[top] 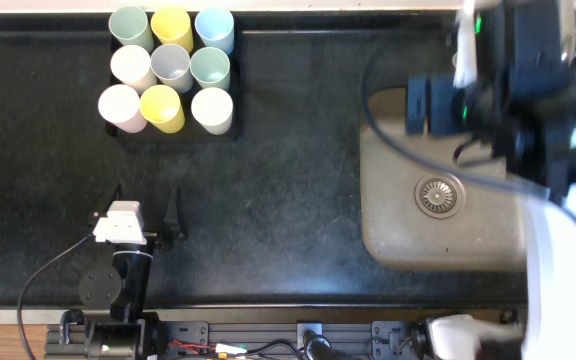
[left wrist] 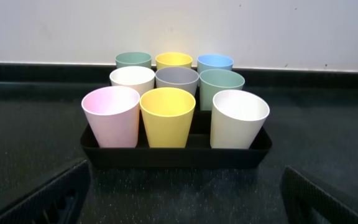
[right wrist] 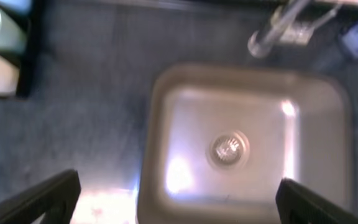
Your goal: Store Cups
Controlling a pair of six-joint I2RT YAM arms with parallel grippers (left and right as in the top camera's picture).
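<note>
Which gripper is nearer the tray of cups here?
Left. The left gripper is just in front of the tray, facing it; the right gripper hangs over the sink, well off to the side.

Nine cups point(top: 171, 62) stand in three rows of three in a tray point(top: 175, 137) at the far left of the counter point(top: 288, 180), close to the wall point(left wrist: 179, 31) behind it. The sink point(top: 393, 235) is set into the counter at the right, well apart from the tray. A drain point(top: 438, 195) lies in its floor and a faucet point(right wrist: 272, 32) stands behind its far edge. The left gripper point(top: 148, 205) is before the tray, facing it. The right gripper point(right wrist: 179, 202) hangs over the sink.
</note>
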